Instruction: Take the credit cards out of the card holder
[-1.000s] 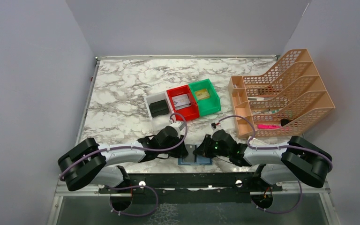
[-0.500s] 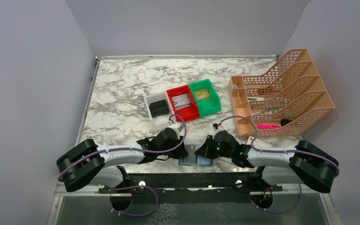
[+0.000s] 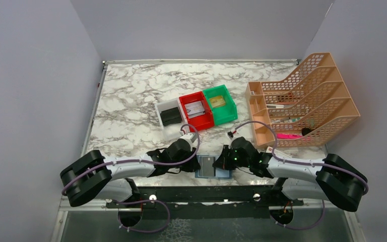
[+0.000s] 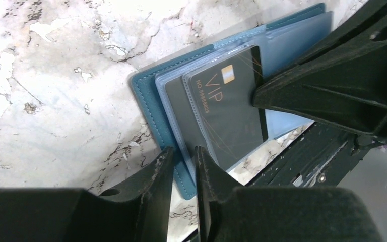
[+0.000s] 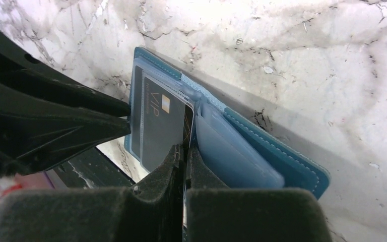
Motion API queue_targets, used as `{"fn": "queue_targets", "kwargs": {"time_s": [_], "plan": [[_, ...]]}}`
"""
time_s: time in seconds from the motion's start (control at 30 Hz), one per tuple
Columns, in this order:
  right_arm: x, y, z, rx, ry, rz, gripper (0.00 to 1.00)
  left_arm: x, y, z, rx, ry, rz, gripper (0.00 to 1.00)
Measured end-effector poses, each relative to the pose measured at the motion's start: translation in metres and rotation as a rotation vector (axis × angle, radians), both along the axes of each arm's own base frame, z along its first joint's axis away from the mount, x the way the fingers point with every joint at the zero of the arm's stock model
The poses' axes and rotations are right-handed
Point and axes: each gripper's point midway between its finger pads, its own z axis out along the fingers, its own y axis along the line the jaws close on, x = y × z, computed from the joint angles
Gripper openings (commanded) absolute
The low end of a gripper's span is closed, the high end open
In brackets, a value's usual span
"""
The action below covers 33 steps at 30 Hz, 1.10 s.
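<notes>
The teal-blue card holder (image 3: 212,167) lies open at the table's near edge, between both grippers. My left gripper (image 3: 195,164) is slightly open over its left edge: the teal cover (image 4: 153,101) and a light blue pocket panel sit between the jaws (image 4: 184,154). A dark grey credit card marked VIP (image 4: 232,101) sticks out of a pocket. My right gripper (image 5: 186,148) is shut on that card's (image 5: 158,121) right edge, over the holder's (image 5: 282,146) light blue pockets. Any other cards are hidden.
Behind the holder stand a white bin (image 3: 170,115) with a black wallet, a red bin (image 3: 197,112) and a green bin (image 3: 220,103). An orange file rack (image 3: 302,101) fills the right side. The black base rail (image 3: 206,191) runs just below the holder.
My right gripper has closed on the VIP card's edge. The holder and right gripper have shifted slightly right. The left gripper is still slightly open.
</notes>
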Motion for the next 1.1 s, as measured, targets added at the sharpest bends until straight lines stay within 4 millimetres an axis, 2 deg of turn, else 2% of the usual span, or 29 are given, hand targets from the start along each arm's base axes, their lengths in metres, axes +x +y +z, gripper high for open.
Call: {"fn": "queue_targets", "kwargs": {"time_s": [0.23,0.43,0.53,0.7,0.83,0.97,1.1], "plan": [[-0.004,0.013,-0.01,0.017,0.053,0.052,0.01,0.0,0.001,0.013,0.003,-0.035,-0.001,0.46],[-0.003,0.024,-0.01,0.038,0.068,0.081,0.01,0.008,-0.015,0.034,0.046,-0.102,-0.018,0.49],[-0.003,0.024,-0.01,0.039,0.068,0.081,0.01,0.012,-0.012,0.029,0.126,-0.115,0.007,0.52],[-0.004,0.024,-0.01,0.039,0.068,0.082,0.01,0.011,0.015,0.011,0.272,-0.104,0.047,0.55],[-0.003,0.024,-0.01,0.039,0.068,0.081,0.02,0.009,0.026,-0.002,0.34,-0.087,0.056,0.57],[-0.003,0.024,-0.01,0.039,0.069,0.08,0.02,0.011,0.017,-0.002,0.348,-0.086,0.057,0.58],[-0.004,0.024,-0.01,0.04,0.071,0.079,0.02,0.011,0.012,-0.002,0.351,-0.089,0.054,0.51]]}}
